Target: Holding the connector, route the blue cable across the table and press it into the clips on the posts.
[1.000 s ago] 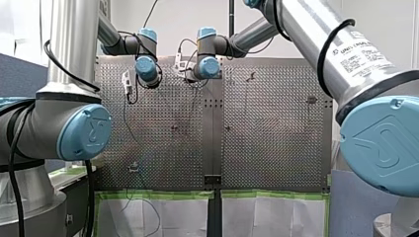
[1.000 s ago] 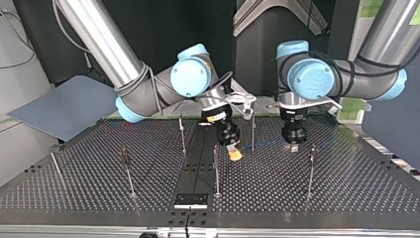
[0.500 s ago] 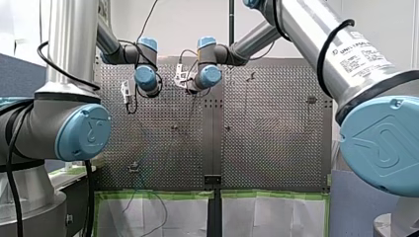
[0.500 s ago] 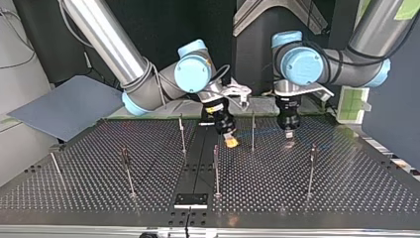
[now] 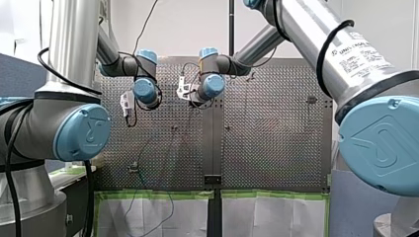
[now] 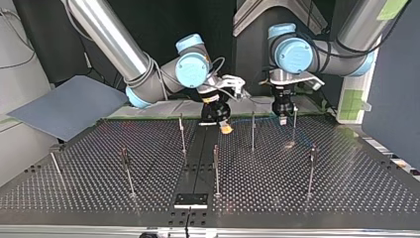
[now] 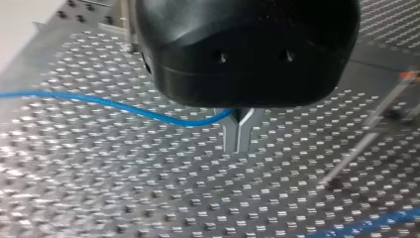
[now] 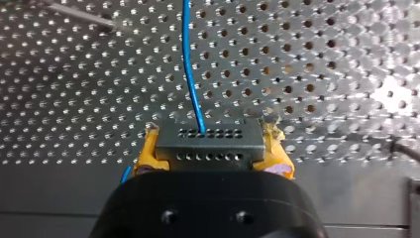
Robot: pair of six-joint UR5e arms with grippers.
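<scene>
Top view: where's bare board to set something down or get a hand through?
Bare: the near strip of the table between the middle post and the right-hand post; also near left, between the outer post and the clip post. Crowded: far centre, where my right hand, my left hand and the blue cable meet.

The perforated metal surface [image 6: 346,198] is split by a dark centre strip [image 6: 197,158] running from 12 to 6 o'clock in the top view. A small black plate [image 6: 190,200] lies on that strip at 6 o'clock. A grey-blue flat sheet [image 6: 64,106] lies off the surface's corner at 9 o'clock, and a dark blue panel [image 6: 396,89] stands at 3 o'clock. In the front view, green tape [image 5: 153,194] edges the surface at 6 o'clock, with white sheets [image 5: 269,217] just below it. A thin black pole [image 5: 230,22] rises at 12 o'clock.
</scene>
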